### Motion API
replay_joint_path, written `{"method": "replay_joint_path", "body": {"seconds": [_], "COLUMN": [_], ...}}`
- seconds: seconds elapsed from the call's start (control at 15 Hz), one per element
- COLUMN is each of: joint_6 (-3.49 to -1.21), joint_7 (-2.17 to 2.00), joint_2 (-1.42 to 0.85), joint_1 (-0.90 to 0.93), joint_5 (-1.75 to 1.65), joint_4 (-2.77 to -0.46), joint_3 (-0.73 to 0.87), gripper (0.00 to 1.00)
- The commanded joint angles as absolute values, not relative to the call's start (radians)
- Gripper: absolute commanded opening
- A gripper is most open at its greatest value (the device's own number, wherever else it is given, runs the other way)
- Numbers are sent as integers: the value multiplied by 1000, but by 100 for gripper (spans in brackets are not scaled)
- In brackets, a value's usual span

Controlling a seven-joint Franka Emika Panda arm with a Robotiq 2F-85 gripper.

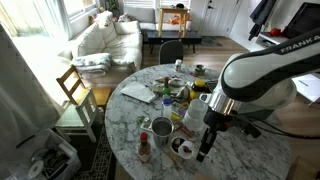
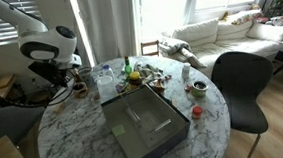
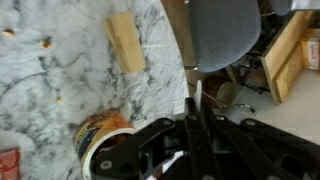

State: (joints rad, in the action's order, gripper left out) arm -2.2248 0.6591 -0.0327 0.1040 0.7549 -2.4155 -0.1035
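Observation:
My gripper hangs over the near edge of the round marble table, just beside a small bowl with dark contents. In the wrist view the two black fingers are closed together on a thin white utensil that sticks out past the tips. The white-rimmed orange bowl lies to their left, and a wooden block lies farther off on the marble. In an exterior view the gripper sits at the table's far left by the bowl.
Clutter stands around the gripper: a metal cup, a red bottle, a white mug. A dark tray fills the table's middle. A black chair, a wooden chair and a sofa surround the table.

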Motion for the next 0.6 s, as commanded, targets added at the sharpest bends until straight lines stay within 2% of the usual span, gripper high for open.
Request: {"method": "replay_joint_path", "body": {"seconds": [0.0,0.33,0.47,0.53], "joint_6": [-2325,-2451,-2461,-2442], "joint_7": [554,508,596,543], "joint_2": [-36,-74,-89,-67], "joint_1": [126,138,131,127], "joint_5": [544,376,461,423], "joint_4": [-2425,-2409,-2395,-2407], "joint_3": [-124,-154,-170,-165], "gripper": [1,1,1,6]}}
